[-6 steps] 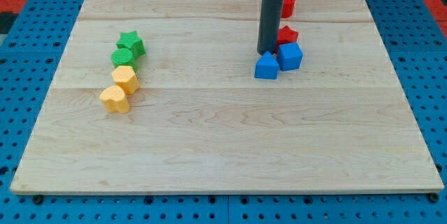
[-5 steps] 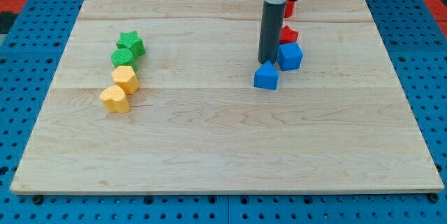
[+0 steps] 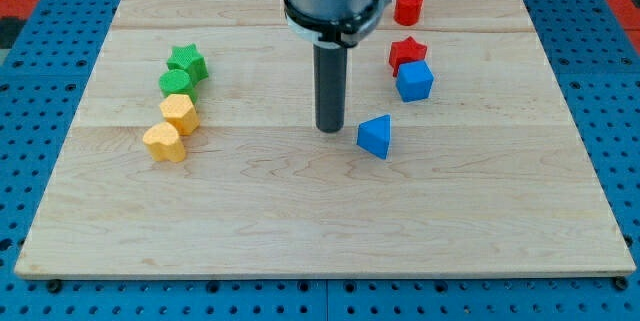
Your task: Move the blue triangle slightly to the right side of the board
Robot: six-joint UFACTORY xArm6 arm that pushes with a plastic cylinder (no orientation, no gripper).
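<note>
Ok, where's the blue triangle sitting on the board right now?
The blue triangle sits just right of the board's centre, below and left of the blue cube. My tip is close on its left, a small gap between them.

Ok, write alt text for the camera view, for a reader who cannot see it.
My tip rests on a wooden board just left of the blue triangle, a small gap between them. A blue cube and two red blocks sit upper right; two green and two yellow blocks line the left.

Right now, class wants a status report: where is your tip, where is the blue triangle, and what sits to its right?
My tip just left of the blue triangle, small gap. Blue cube and red star up-right of it, apart.
</note>
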